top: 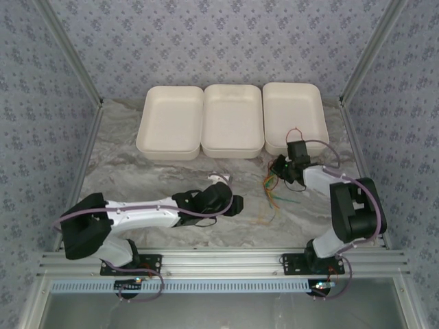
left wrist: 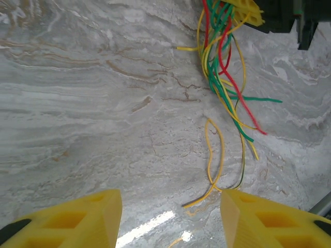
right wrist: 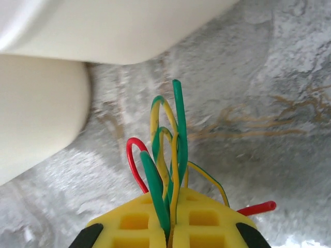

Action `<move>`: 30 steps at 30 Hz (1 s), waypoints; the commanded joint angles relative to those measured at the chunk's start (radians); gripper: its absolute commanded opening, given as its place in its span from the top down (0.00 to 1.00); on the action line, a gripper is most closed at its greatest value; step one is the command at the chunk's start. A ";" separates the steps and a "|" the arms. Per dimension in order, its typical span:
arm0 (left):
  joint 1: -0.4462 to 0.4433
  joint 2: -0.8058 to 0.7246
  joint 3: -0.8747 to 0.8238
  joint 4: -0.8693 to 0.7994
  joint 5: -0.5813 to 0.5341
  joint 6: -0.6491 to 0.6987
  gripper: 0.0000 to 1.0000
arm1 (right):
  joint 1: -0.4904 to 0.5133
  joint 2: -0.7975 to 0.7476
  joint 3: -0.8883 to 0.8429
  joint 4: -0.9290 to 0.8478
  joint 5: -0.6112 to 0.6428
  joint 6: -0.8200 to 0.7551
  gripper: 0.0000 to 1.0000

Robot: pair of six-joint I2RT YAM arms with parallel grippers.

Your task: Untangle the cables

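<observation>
Seen from above, the cables (top: 272,188) trail from the right gripper (top: 280,166) just in front of the rightmost tray (top: 295,103). At the left wrist, the left gripper (left wrist: 170,206) stands with its jaws apart above the table. At the right wrist, the right gripper's fingers (right wrist: 134,222) are pinched on the strands near that tray's rim.

Right claw (right wrist: 169,227), yellow, shut tight on the cables (right wrist: 168,155), bundle pinched in the slit between its two fingers. Above claw: green and yellow strands stick up in narrow loops, one straight green tip tallest. Red loop (right wrist: 135,165) at upper left of claw, running down to the finger top. Red end (right wrist: 257,208) pokes out right of claw, low over the table (right wrist: 274,88); possibly same wire as the loop, can't tell. Table grey, marbled. Far above claw: white tray (right wrist: 129,28). Up-left of claw: second white tray (right wrist: 36,119), rounded corner, blurred.
</observation>
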 commanded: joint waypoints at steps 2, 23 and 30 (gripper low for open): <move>-0.007 -0.103 -0.040 0.017 -0.087 -0.012 0.43 | 0.065 -0.179 -0.050 0.147 -0.054 0.001 1.00; 0.456 -0.278 0.096 -0.036 0.507 0.335 0.39 | 0.265 -0.152 0.180 0.111 -0.550 -0.418 1.00; 0.475 -0.197 0.086 0.055 0.548 0.323 0.60 | 0.295 -0.130 0.188 0.113 -0.564 -0.413 1.00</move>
